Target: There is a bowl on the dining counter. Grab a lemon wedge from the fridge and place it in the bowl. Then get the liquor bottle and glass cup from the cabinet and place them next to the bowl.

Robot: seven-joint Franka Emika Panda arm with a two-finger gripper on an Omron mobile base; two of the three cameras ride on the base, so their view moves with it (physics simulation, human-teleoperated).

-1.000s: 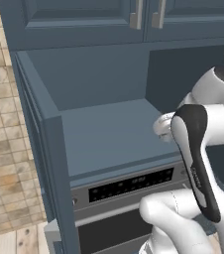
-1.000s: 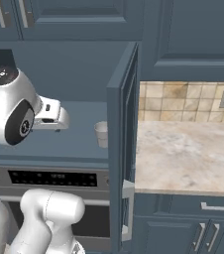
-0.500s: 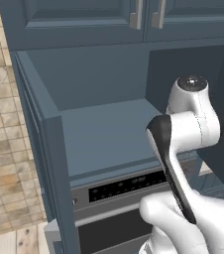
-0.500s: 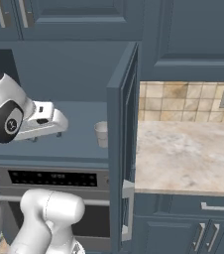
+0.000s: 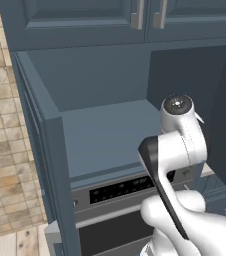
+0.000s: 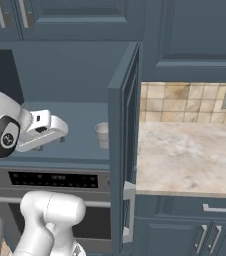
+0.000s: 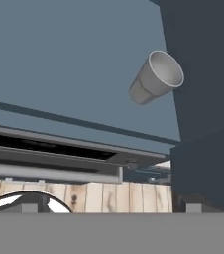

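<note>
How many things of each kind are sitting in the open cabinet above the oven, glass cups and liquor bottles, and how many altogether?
Glass cup: 1, upright on the cabinet shelf near the open door; it also shows in the hand view.
Liquor bottles: 0 visible on the shelf.
Total: 1

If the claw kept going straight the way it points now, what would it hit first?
Probably the cabinet shelf, which takes up the middle of the hand view. The glass cup sits off to one side of that line, near the open cabinet door. Depth is uncertain.
</note>
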